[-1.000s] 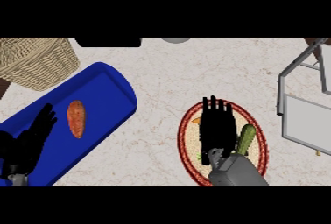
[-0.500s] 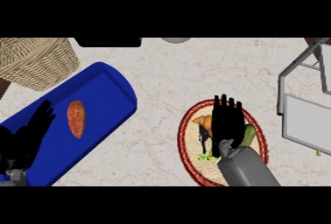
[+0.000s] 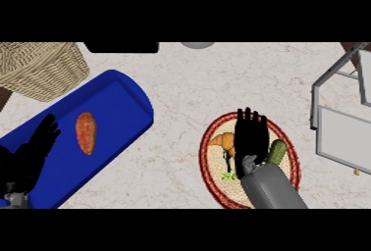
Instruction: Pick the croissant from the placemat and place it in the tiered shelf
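- On the round placemat [image 3: 211, 162], near the desk's [image 3: 203, 88] front edge, lies the croissant [image 3: 224, 142], toward the mat's left half.
- My right hand [image 3: 251, 136] is over the middle of that mat, palm down. Its fingers [image 3: 248, 117] are straight, held close together and pointing away from me.
- The hand's left edge overlaps the croissant's right end. I cannot tell whether I touch it, and nothing is curled round it.
- A green cucumber [image 3: 277, 151] lies just beside my right wrist, on the mat's right side.
- The tiered shelf [image 3: 346, 139] stands at the desk's right edge, apart from the mat.
- My left hand [image 3: 33, 157] is at the lower left, over the near end of a blue tray [image 3: 119, 105], with its fingers straight and a little spread, holding nothing.
- A sweet potato [image 3: 85, 132] lies on that tray, just right of my left fingers.
- A wicker basket [image 3: 39, 66] sits in the far left corner.
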`<act>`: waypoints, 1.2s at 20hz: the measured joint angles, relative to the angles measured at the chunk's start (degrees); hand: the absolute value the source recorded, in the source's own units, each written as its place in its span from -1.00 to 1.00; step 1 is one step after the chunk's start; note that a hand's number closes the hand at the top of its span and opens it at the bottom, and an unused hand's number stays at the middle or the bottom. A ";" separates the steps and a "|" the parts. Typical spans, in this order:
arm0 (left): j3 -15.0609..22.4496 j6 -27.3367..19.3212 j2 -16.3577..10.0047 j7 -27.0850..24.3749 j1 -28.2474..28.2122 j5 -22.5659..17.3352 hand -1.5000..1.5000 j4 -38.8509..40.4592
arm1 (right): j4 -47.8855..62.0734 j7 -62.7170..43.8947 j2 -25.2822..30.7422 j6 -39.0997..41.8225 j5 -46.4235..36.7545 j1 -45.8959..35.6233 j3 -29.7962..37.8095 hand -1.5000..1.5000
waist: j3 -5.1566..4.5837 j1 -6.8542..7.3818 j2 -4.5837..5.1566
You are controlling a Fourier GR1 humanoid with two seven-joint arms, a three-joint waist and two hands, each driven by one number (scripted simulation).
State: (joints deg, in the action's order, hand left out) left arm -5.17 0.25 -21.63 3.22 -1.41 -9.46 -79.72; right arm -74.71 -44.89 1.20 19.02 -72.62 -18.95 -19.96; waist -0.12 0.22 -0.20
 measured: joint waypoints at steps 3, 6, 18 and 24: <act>-0.53 0.09 0.73 1.58 -0.47 0.46 0.00 -1.89 | 1.62 1.25 -0.08 -0.37 0.49 -0.28 1.42 1.00 | -0.02 0.03 -0.08; -0.34 -0.32 2.13 1.94 0.16 1.94 0.00 -2.00 | 3.54 2.24 -0.57 -1.72 1.34 -0.92 2.22 1.00 | -0.04 0.03 -0.13; -2.80 2.65 2.48 1.38 0.89 2.92 0.00 -0.58 | 3.32 6.70 1.27 -4.78 -2.85 -0.80 0.55 1.00 | -0.15 -0.03 -0.32; -4.00 2.89 2.66 2.56 0.00 2.81 0.00 -2.04 | -8.55 10.83 5.71 -5.60 -2.14 4.89 0.26 1.00 | 0.04 -0.69 -0.14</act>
State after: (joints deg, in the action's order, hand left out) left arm -9.17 3.14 -18.97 5.78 -1.41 -6.65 -81.76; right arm -83.26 -34.06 6.92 13.43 -74.77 -14.06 -19.71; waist -0.07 -0.47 -0.34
